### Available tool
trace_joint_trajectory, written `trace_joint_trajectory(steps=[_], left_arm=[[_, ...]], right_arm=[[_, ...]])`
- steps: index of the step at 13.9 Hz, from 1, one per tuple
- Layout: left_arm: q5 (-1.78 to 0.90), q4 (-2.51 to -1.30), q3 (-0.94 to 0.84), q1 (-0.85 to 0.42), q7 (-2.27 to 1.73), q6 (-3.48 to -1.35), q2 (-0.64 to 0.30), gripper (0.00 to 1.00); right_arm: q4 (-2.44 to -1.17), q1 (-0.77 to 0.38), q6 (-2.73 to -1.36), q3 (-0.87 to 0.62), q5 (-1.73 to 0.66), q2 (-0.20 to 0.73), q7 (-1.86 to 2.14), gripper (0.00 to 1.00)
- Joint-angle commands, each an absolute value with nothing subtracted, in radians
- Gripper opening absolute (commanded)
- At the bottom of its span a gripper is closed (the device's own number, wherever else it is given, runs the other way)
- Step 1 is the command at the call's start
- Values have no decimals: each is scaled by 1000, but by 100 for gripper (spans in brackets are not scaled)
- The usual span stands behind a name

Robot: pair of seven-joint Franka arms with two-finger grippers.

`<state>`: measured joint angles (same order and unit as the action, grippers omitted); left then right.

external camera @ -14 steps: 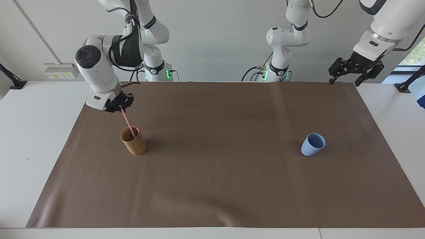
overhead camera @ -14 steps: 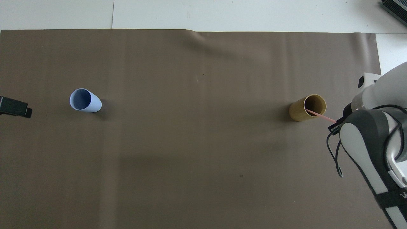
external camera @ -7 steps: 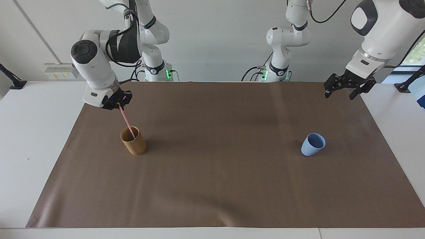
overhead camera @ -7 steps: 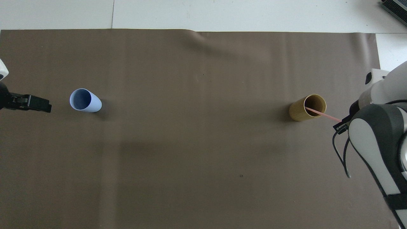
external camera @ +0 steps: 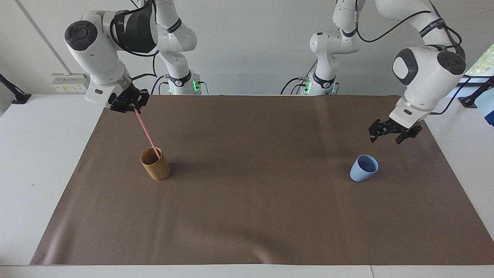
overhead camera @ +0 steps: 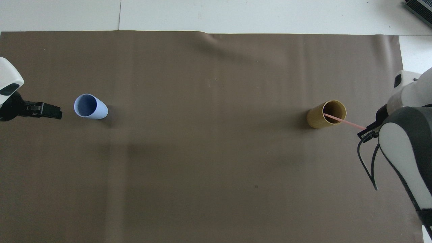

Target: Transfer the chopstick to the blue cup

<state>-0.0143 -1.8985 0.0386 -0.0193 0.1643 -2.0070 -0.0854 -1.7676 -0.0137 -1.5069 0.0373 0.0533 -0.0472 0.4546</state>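
Note:
A thin pale-pink chopstick (external camera: 146, 133) slants up out of the tan-brown cup (external camera: 155, 165). Its lower tip is still inside the cup's mouth. My right gripper (external camera: 135, 109) is shut on the chopstick's top end, up in the air above that cup. In the overhead view the chopstick (overhead camera: 344, 122) runs from the tan cup (overhead camera: 326, 114) to the right gripper (overhead camera: 365, 130). The light-blue cup (external camera: 364, 167) stands upright at the left arm's end of the mat. My left gripper (external camera: 386, 138) hangs open over the mat just beside the blue cup (overhead camera: 90, 106), holding nothing. Overhead, the left gripper (overhead camera: 55, 112) shows at the frame's edge.
A brown mat (external camera: 254, 200) covers most of the white table (external camera: 38, 162). The two cups stand far apart on it, with bare mat between them. The two arm bases stand at the robots' edge of the table.
My right gripper has risen, drawing the chopstick higher out of the tan cup. My left gripper has come down and inward over the mat to just beside the blue cup.

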Motion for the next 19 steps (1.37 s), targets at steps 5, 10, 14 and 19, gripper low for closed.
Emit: trace_joint_trajectory(steps=[5,10,14,19], left_arm=[[-46,-1907,31,-8,179,-2177,-212,99],[-124,-1911,31,-8,179,-2184,-250,77],[-150,-1933,31,-6,179,-2169,-242,15],[-150,-1907,31,-14,175,-2140,-217,0]], right_arm=[[-1615,0,-1301,45,32,-87,428,0],[-1601,-80,-1265,-27,34,-114,179,0],[-1611,-176,-1281,-46,25,-101,83,0],[-1644,-273,-1341,-46,-23,-62,-99,0]])
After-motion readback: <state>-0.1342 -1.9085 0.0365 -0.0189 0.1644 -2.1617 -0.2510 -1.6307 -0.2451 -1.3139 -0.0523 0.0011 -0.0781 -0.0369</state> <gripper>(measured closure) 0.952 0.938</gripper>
